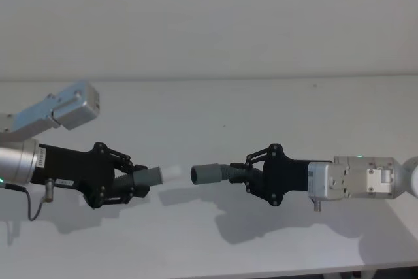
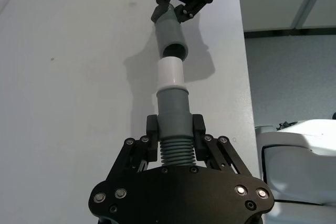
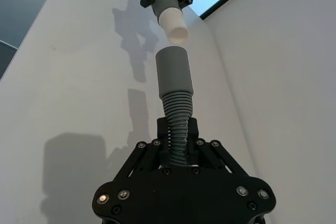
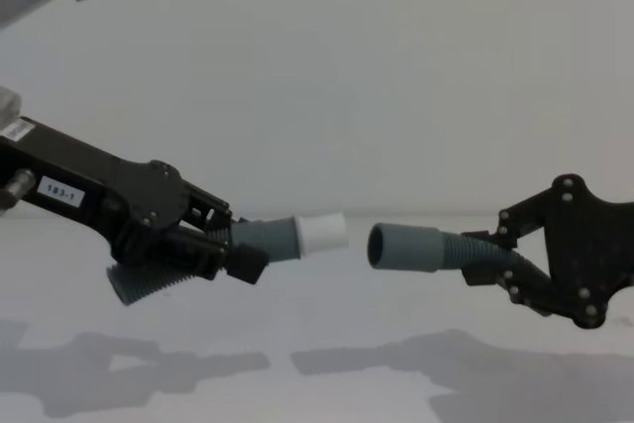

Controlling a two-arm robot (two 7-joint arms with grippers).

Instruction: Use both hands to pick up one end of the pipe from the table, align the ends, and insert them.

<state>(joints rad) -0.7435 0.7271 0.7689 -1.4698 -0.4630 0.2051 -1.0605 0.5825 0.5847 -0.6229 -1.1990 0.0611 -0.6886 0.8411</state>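
Both pipe pieces are held in the air above the white table (image 1: 215, 102). My left gripper (image 1: 136, 184) is shut on the ribbed grey piece (image 2: 175, 129) whose narrow white tip (image 1: 171, 174) points right. My right gripper (image 1: 243, 173) is shut on the twin's ribbed part (image 3: 177, 124), its wide grey cuff (image 1: 206, 173) pointing left. Tip and cuff face each other with a small gap between them, nearly in line. The chest view shows the white tip (image 4: 322, 232) and the cuff (image 4: 404, 247) apart at about the same height. The left gripper (image 4: 230, 250) comes in from the left, the right gripper (image 4: 492, 255) from the right.
The table's front edge (image 1: 274, 271) runs along the bottom of the head view. In the left wrist view the table's side edge (image 2: 247, 72) borders a grey floor. A plain pale wall (image 1: 209, 17) stands behind the table.
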